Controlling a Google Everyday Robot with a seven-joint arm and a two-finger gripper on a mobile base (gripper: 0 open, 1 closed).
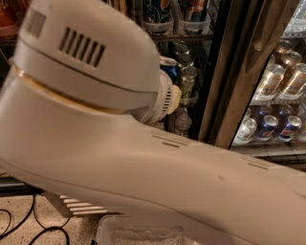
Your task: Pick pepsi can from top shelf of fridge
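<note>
My white arm [143, 177] fills most of the camera view, with its big vented joint [86, 62] at the upper left. The gripper is partly hidden behind the arm. A dark blue pepsi can [158, 10] stands in a clear holder on the top shelf [191, 36] of the fridge [229, 81], just above the joint. Only its lower part shows at the frame's top edge. A second dark can [193, 12] stands to its right. A blue can [169, 67] peeks out beside the joint, held in the gripper.
The black fridge frame runs down the middle right. Behind glass on the right are racks with silver cans [277, 76] and blue Pepsi cans [287, 128]. Green cans [187, 81] stand on the middle rack. A clear plastic tub [138, 234] and black cables [24, 225] lie on the table.
</note>
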